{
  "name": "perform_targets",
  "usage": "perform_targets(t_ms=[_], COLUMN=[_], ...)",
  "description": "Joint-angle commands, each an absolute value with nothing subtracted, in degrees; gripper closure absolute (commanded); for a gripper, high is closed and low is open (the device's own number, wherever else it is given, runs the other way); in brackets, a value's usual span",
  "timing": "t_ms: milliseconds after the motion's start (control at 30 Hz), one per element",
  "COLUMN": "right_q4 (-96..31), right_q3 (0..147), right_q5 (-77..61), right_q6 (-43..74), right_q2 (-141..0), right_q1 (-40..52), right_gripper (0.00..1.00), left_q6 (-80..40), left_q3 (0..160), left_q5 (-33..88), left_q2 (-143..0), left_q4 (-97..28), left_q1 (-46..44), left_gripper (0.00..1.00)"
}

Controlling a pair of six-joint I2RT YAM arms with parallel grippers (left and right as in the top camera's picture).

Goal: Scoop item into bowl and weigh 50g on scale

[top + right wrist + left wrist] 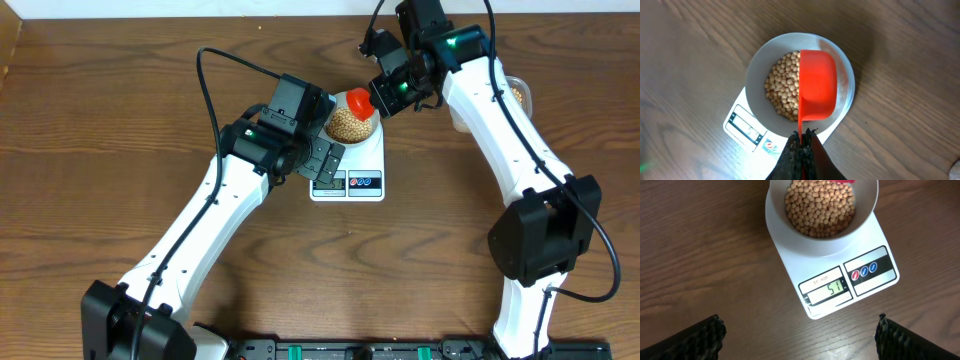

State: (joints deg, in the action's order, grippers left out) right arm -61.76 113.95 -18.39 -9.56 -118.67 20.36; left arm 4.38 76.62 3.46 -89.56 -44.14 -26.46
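Observation:
The pale bowl (334, 133) stands on the white scale (348, 172), holding a heap of tan beans (346, 124). In the right wrist view a red scoop (816, 85) hangs tipped on its side over the right half of the bowl (757, 70), covering part of the beans (782, 90). My right gripper (802, 137) is shut on the scoop's thin handle. My left gripper (799, 317) is open and empty above the left edge of the scale (875, 235), whose display (827, 289) shows digits that look like 51.
A clear tub (518, 92) with more beans sits at the right, mostly hidden behind the right arm. Both arms crowd round the scale from left and right. Black cables loop above the back of the table.

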Motion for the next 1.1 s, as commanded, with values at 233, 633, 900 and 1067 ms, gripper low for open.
perform_targets(t_ms=[233, 633, 900, 1067], right_q4=[-58.2, -57.4, -57.5, -57.6], right_q3=[110.7, 109.8, 109.8, 109.8], right_q5=[-17.5, -16.4, -16.6, -17.5], right_q6=[-10.4, -10.4, -10.4, -10.3], right_q2=[-120.7, -121.2, -121.2, -121.2], right_q1=[21.3, 22.3, 23.1, 23.0], right_gripper=[0.99, 0.99, 0.99, 0.99], left_q6=[4.7, 4.7, 4.7, 4.7], left_q3=[76.8, 76.8, 76.8, 76.8], left_q5=[2.7, 2.7, 2.7, 2.7], left_q2=[-88.4, -88.4, -88.4, -88.4], left_q4=[-44.3, -44.3, -44.3, -44.3], left_q1=[-26.4, -26.4, -26.4, -26.4], left_gripper=[0.02, 0.02, 0.02, 0.02])
